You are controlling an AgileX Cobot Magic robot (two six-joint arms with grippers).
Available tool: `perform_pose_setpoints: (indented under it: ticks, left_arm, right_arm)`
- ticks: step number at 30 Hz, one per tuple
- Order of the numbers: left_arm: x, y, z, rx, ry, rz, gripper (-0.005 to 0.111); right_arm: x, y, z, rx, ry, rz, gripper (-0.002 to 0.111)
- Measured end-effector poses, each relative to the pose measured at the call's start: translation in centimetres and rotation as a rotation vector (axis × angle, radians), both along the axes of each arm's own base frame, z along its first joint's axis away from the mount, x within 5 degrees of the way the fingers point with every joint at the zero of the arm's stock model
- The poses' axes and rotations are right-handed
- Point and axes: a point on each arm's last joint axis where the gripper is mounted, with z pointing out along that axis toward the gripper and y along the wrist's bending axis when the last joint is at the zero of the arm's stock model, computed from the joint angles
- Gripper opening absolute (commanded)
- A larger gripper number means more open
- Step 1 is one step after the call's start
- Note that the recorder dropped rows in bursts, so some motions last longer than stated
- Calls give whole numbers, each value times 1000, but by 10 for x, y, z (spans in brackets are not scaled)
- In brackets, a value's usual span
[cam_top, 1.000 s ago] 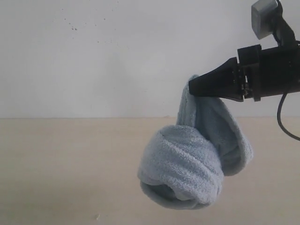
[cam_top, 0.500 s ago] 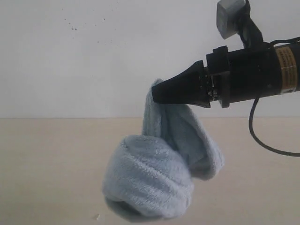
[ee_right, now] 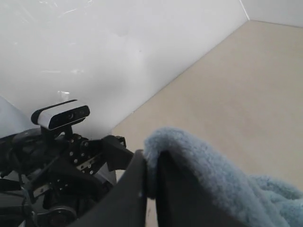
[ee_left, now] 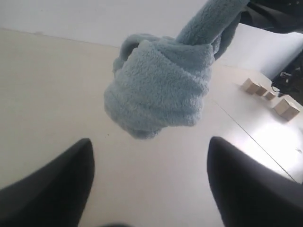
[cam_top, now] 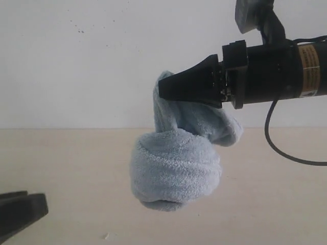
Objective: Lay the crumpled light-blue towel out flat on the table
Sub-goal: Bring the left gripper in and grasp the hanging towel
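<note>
- The pale light-blue fluffy terry-cloth towel (cam_top: 173, 171) hangs balled up above the wide, smooth, pale beige wood-look table (cam_top: 66, 168), clear of its surface and in front of the plain white wall (cam_top: 102, 61).
- The black tapered right pincer (cam_top: 164, 88) reaches in from the right of the exterior view. It is clamped on the towel's upper edge, and the bundle hangs below it.
- The black left pincer (ee_left: 150, 187) sits low at the left of that view, apart from the towel. Its jaws are spread wide, and the bundle is ahead of and above the gap.
- Small pale wooden blocks (ee_left: 258, 88) lie on the table beyond the towel, well apart from it.
</note>
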Motion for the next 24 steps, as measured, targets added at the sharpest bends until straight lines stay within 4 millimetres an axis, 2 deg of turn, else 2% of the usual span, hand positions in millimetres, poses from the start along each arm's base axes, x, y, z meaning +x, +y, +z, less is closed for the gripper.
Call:
perform_pose_setpoints:
  ticks: [5,9,11,16,24]
  left_arm:
    - [44,-8,14,3,18,-107,65]
    - [78,-20,4,8,82,-188,65]
    - [87,-27,-4,18,112,-224,65]
    - [99,-42,-18,9,166,-312,65]
    - [108,-48,-4,-28,116,-361,65]
  right_arm:
    - [0,0,1,5,-9,0,1]
    - [1,0,2,21,-7,-5,1]
    - [1,0,3,34,-4,-10,1]
    - [1,0,5,52,-3,-15,1]
    - [-1,4,4,44,-19,0,1]
